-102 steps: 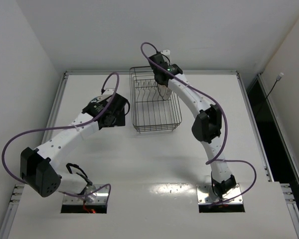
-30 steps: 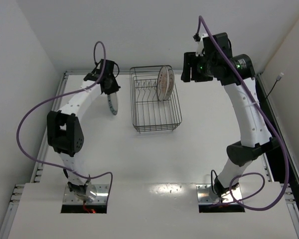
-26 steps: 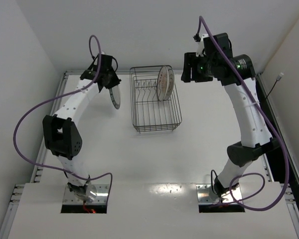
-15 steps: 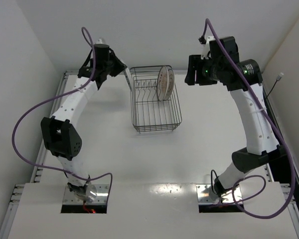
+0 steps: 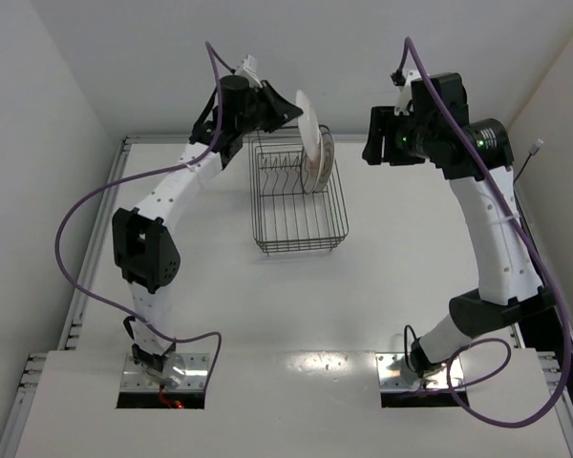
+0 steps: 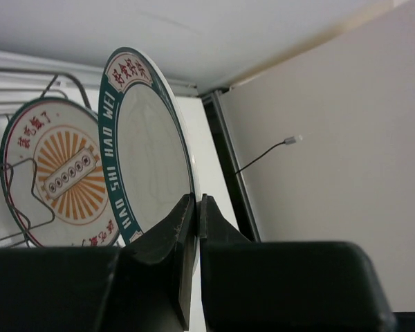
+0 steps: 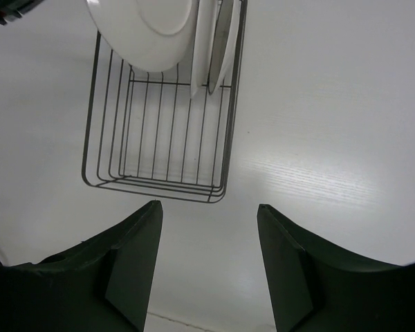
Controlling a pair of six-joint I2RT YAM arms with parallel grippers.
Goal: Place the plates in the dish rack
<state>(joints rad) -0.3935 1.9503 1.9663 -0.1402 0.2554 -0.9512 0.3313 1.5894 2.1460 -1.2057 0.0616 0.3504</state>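
Dish rack: One dark wire basket is shown on the white bench, toward its far edge and between the two arms. It serves as the landmark for all positions below.

Tines: One row of upright wires is seen inside the dish rack, at its far half.

Plates: Three are counted. Two are stood in the dish rack and one is carried above it.

Held plate: One white plate with a dark lettered rim is held on edge over the far end of the dish rack, just to the left of the two racked plates. Whether it touches them or the wires cannot be told.

Orange-rayed plate: One plate is stood upright at the far right end of the dish rack. Its face, with orange rays and red lettering, is turned toward the held plate.

Second racked plate: One plate is stood upright just to the right of the orange-rayed plate and close against the right wall of the dish rack. It is seen edge-on only, so its pattern cannot be made out.

Left fingers: One pair is closed on the rim of the held plate, above the middle of the far edge of the dish rack.

Right fingers: One pair is parted with nothing between them, and is raised high to the right of the dish rack.
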